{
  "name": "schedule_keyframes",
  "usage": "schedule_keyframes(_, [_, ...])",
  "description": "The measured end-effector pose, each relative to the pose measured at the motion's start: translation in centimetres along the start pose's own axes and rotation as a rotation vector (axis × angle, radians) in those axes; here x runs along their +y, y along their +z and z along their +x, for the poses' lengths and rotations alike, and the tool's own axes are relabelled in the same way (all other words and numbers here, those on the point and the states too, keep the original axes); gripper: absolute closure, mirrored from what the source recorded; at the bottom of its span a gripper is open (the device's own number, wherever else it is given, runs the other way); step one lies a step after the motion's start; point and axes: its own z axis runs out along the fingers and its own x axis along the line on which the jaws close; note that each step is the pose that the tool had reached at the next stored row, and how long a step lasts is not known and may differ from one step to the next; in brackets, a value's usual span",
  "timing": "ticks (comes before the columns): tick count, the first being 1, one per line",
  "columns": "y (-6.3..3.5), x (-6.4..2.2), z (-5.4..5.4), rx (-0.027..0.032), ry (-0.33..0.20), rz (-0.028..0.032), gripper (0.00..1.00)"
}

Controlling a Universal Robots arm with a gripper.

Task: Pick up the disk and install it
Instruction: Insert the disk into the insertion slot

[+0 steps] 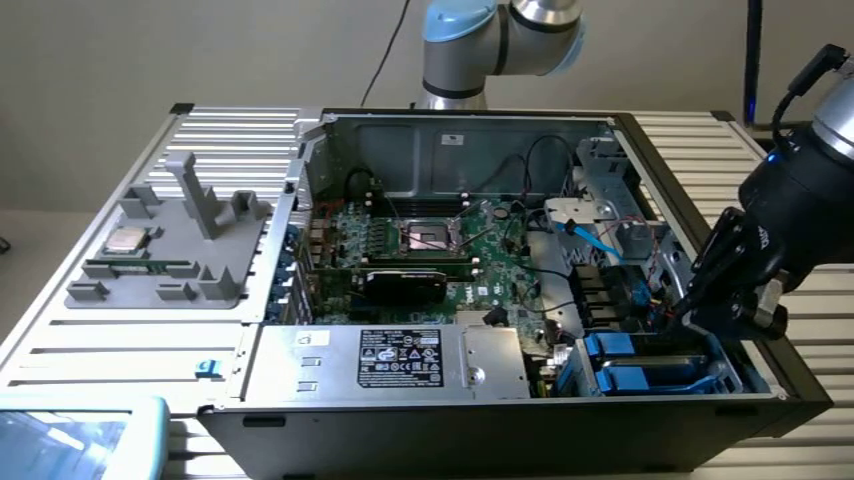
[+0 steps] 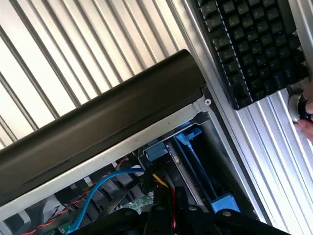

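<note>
The disk (image 2: 188, 169) stands edge-on in the drive bay at the front corner of the open computer case (image 2: 98, 127), a thin grey metal edge between blue plastic rails. In the exterior view its blue bracket (image 1: 641, 372) sits low in the bay at that view's right. My gripper (image 1: 714, 318) hangs just over this bay, tilted, its dark body (image 2: 171, 220) close above the disk's end. It is shut, and I cannot tell whether it touches the disk.
A motherboard (image 1: 427, 245) fills the case's middle, with a silver power supply box (image 1: 400, 360) in front. A blue cable (image 2: 98, 191) loops beside the bay. A grey fixture (image 1: 167, 255) holds a small silver chip (image 1: 127, 240). Outside the case lie a keyboard (image 2: 254, 44) and a person's hand (image 2: 305, 117).
</note>
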Motion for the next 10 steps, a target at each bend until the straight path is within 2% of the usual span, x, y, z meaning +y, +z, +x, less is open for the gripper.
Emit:
schedule_keyframes(3, [0.00, -0.20, 0.15, -0.0485, 0.010, -0.0223, 0.85])
schedule_keyframes(7, [0.03, -0.59, 0.41, -0.1111, 0.021, -0.0454, 0.85])
schedule_keyframes(8, [0.00, -0.69, 0.49, -0.1240, 0.023, -0.0492, 0.85])
schedule_keyframes(9, [-0.10, -0.83, 0.62, -0.1333, 0.025, -0.0518, 0.85])
schedule_keyframes(10, [-0.33, -0.99, 0.79, -0.1386, 0.026, -0.0541, 0.85])
